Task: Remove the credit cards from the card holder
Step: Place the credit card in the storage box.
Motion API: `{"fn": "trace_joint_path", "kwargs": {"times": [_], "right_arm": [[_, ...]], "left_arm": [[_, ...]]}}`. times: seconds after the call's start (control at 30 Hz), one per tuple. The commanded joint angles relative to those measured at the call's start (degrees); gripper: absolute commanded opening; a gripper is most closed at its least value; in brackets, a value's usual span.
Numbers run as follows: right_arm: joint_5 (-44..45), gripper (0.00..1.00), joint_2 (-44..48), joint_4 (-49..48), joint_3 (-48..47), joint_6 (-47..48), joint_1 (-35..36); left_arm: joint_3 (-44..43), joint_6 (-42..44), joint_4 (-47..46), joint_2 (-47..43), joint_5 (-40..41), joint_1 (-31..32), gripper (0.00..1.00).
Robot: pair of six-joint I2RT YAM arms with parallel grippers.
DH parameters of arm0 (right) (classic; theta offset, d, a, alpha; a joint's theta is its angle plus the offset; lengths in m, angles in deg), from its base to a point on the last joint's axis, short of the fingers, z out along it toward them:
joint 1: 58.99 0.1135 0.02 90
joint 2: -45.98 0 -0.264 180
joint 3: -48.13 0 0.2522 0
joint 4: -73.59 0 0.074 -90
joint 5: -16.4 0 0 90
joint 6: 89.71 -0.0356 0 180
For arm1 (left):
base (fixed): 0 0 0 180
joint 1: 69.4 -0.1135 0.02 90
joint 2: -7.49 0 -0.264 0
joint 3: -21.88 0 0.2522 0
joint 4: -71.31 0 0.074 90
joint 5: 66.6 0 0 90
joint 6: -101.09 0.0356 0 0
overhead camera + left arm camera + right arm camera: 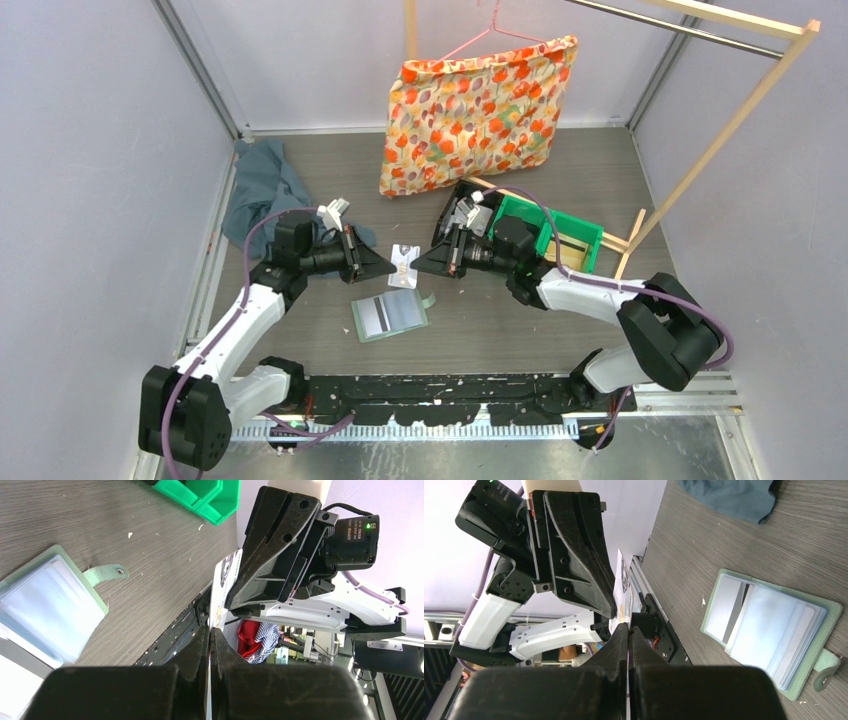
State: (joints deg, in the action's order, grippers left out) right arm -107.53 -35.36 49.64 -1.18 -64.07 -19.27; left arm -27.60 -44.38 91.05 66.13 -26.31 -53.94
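Observation:
The pale green card holder (390, 316) lies open on the table, with a dark-striped card showing in its clear pockets; it also shows in the left wrist view (47, 614) and the right wrist view (774, 635). A white printed credit card (404, 266) hangs in the air just above and behind it, held edge-on between both grippers. My left gripper (388, 263) is shut on its left edge (223, 587). My right gripper (420, 263) is shut on its right edge (621, 592). The two sets of fingertips nearly meet.
A blue-grey cloth (262, 185) lies at the back left. A floral cloth (480, 110) hangs on a hanger at the back centre. A bright green bin (545, 230) and a wooden rack (720, 140) stand at the right, behind my right arm.

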Motion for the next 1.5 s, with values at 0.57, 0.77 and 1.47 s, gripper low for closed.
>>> {"fn": "trace_joint_path", "kwargs": {"times": [0.57, 0.77, 1.47], "right_arm": [[42.1, 0.01, 16.7, 44.8, -8.9, 17.1, 0.0], [48.9, 0.01, 9.2, 53.0, -19.6, 29.2, -1.9], [14.8, 0.01, -15.8, 71.9, -48.6, 85.6, -13.8]], "left_arm": [[-6.7, 9.0, 16.6, -2.1, 8.6, 0.1, 0.52], [-4.0, 6.6, 13.7, -3.6, 10.4, 0.1, 0.51], [-1.4, 8.0, 14.8, -8.6, 9.4, 0.1, 0.49]]}}
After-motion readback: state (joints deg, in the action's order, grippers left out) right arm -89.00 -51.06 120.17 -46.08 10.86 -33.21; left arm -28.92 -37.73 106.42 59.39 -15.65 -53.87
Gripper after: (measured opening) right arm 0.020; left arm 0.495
